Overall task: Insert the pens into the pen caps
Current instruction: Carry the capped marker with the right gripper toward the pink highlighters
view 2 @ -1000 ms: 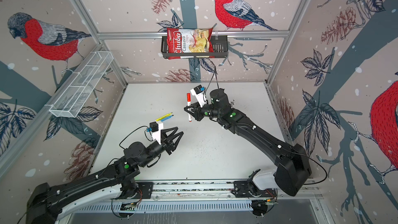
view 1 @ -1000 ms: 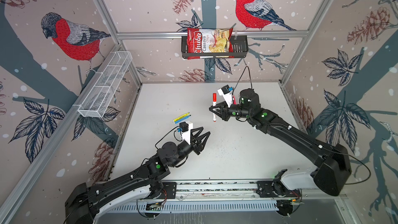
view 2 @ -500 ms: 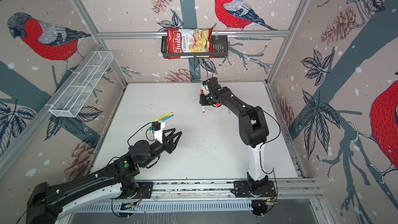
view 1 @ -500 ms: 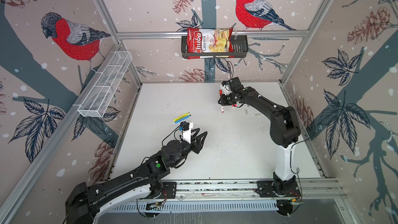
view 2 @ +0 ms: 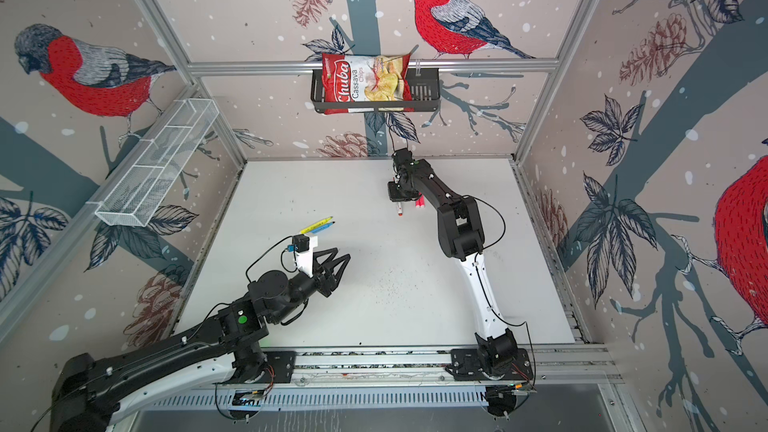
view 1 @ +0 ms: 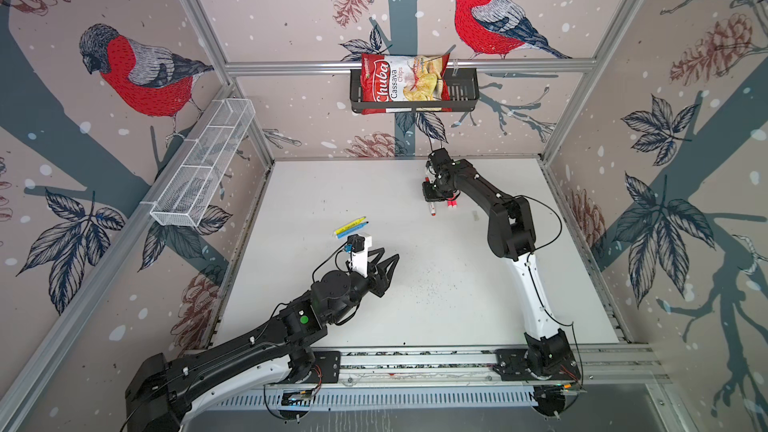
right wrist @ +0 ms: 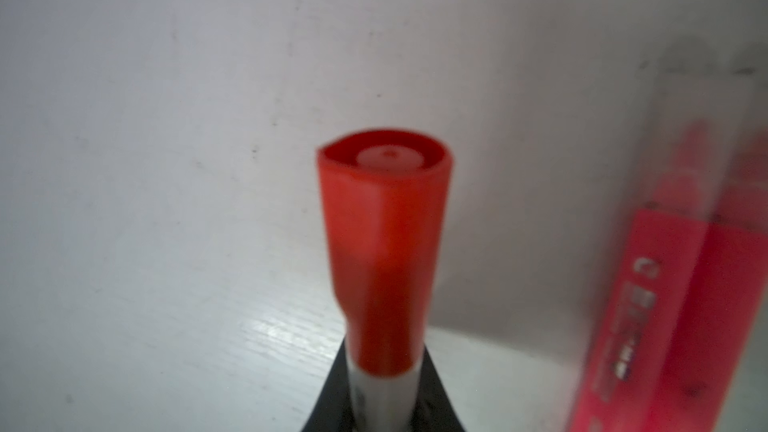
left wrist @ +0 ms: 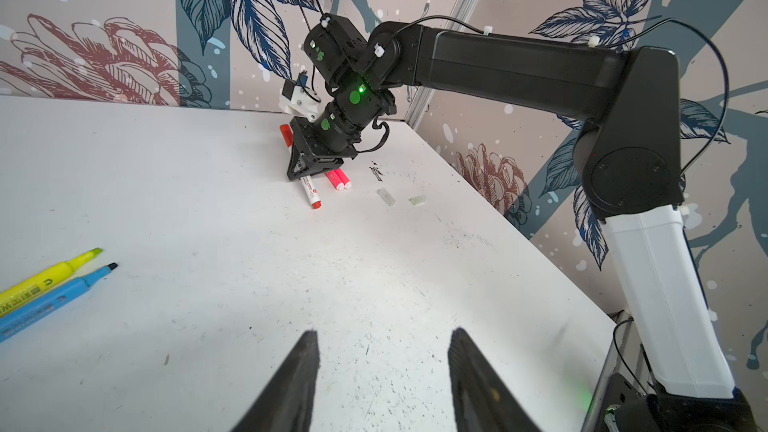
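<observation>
right gripper [left wrist: 299, 172]: clenched on the white-bodied pen [left wrist: 311, 195], low over the table [view 1: 332, 184] near the far wall. the pen runs out past the fingertips and lies close to the surface; contact with the table cannot be confirmed. in the right wrist view a red cap [right wrist: 384, 243] is seated on the end of the white body.

two neon pink-red pens [left wrist: 338, 179]: flat on the table, side by side and touching, just beside the right gripper.

two clear caps [left wrist: 385, 196] [left wrist: 417, 200]: loose on the table, near the pink-red pens, on the side toward the right wall.

left gripper [left wrist: 382, 334]: released, jaws apart with only bare table between them, hovering over the middle of the table.

yellow pen [view 1: 351, 224] and blue pen [view 1: 353, 229]: uncapped, lying parallel and close together on the left part of the table, near the left gripper and well apart from the right gripper.
</observation>
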{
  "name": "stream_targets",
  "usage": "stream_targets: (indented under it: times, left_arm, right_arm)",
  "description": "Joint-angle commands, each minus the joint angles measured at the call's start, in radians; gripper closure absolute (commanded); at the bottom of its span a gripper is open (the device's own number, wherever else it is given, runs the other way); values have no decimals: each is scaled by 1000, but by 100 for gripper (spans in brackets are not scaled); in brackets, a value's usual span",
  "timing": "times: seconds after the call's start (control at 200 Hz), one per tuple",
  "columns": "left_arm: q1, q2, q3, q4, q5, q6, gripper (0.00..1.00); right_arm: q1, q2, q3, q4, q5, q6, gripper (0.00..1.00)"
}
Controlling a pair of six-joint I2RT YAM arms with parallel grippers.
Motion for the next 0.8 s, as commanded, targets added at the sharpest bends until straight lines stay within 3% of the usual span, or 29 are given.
stream_targets:
  times: [0.0, 0.22, 0.37, 0.65, 0.795]
  left_arm:
    - [1, -10, -4, 2, -9, -5, 49]
    - [1, -13, -1, 6, -16, 2, 49]
    - [1, -18, 11, -8, -15, 7, 49]
    - [2, -56, 7, -34, -29, 8, 49]
    - [1, -68, 2, -34, -40, 9, 49]
  right_arm:
    - [-17, 8, 10, -29, 52, -17, 97]
    - [-39, 8, 20, -29, 64, -43, 82]
    - [-34, -8, 59, -51, 82, -45, 37]
    - [3, -128, 27, -23, 108, -40, 36]
    - [34, -163, -26, 37, 14, -42, 36]
